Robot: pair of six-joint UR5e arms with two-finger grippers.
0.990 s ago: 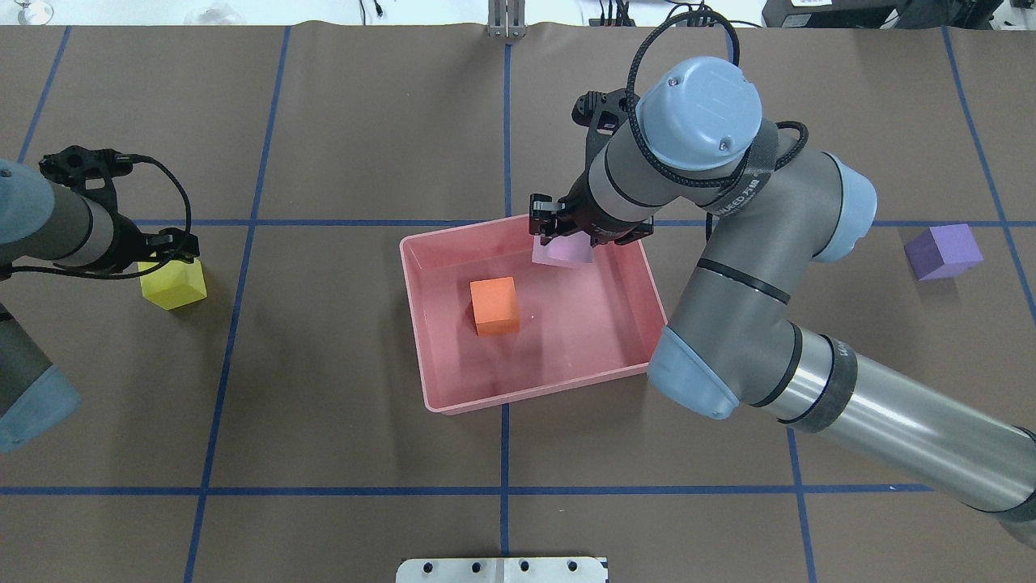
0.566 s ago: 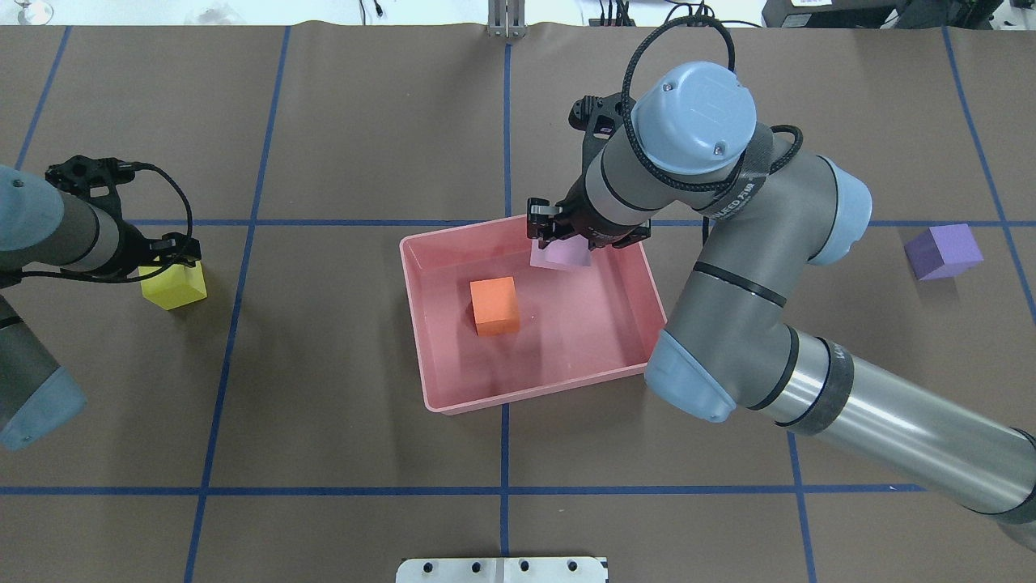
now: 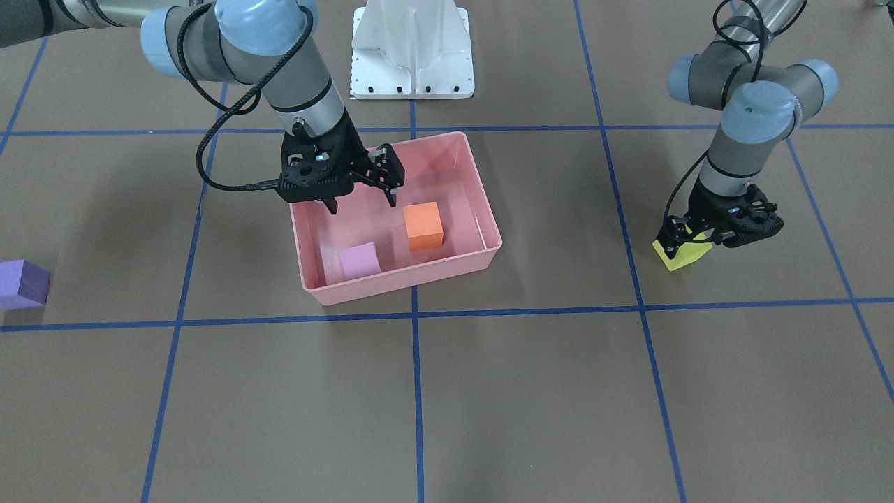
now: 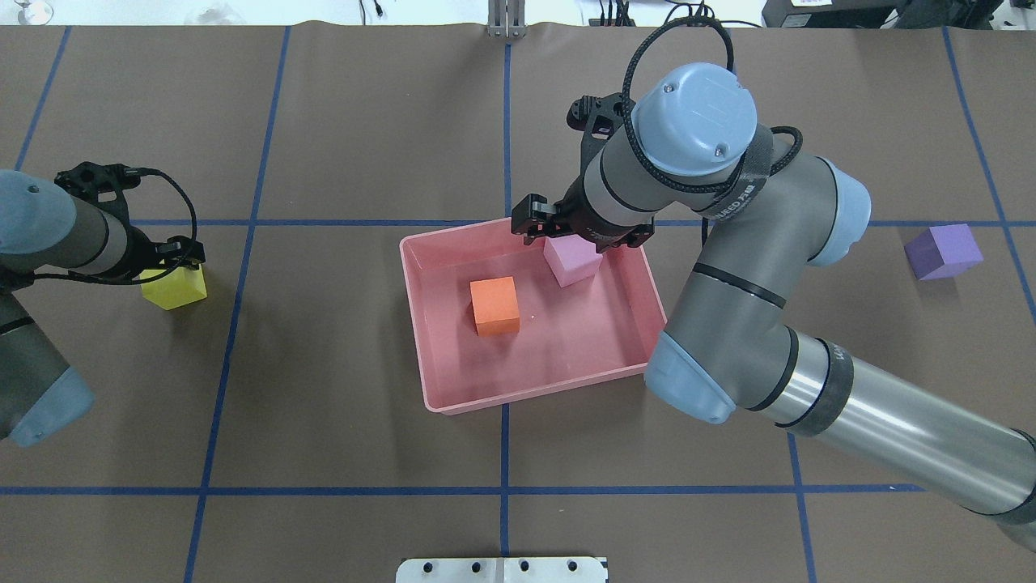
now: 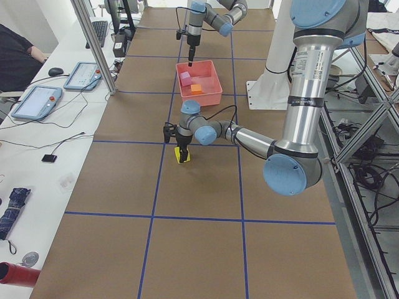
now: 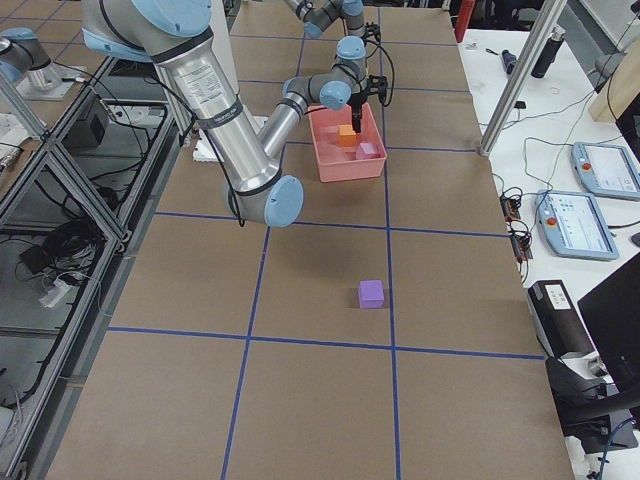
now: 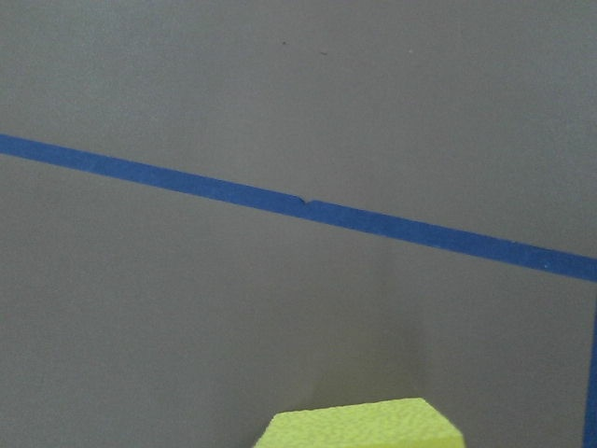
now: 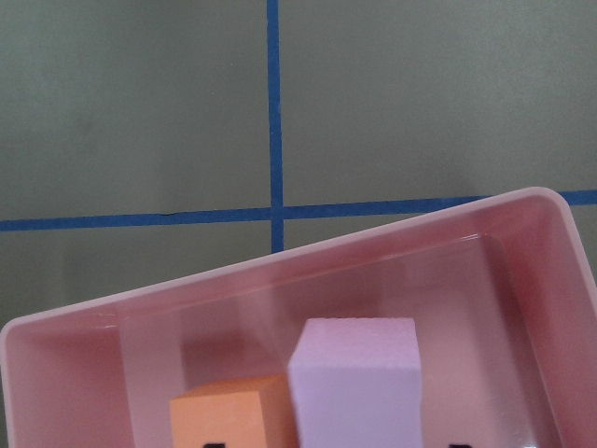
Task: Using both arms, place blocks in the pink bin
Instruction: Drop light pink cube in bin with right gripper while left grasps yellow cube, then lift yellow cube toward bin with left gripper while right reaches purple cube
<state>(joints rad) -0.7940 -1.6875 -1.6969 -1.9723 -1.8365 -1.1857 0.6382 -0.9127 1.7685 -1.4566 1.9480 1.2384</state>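
Front view: our right pincer (image 3: pixel 361 201) hangs spread and empty over the mid-worktop pink bin (image 3: pixel 419 276), which holds the light pink cube (image 3: pixel 360 260) and orange cube (image 3: pixel 423 225).

Overhead: our left pincer (image 4: pixel 174 261) is down at the yellow cube (image 4: pixel 174 290) near the worktop's left edge. We cannot tell its grip, so a lift may slip.

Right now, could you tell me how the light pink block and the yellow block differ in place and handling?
The light pink block sits inside the pink bin; the yellow block is outside it, well off to one side. The light pink block lies free beneath the open right gripper, whereas the left gripper is down at the yellow block, its grip unclear. Both are small matte cubes of like size.
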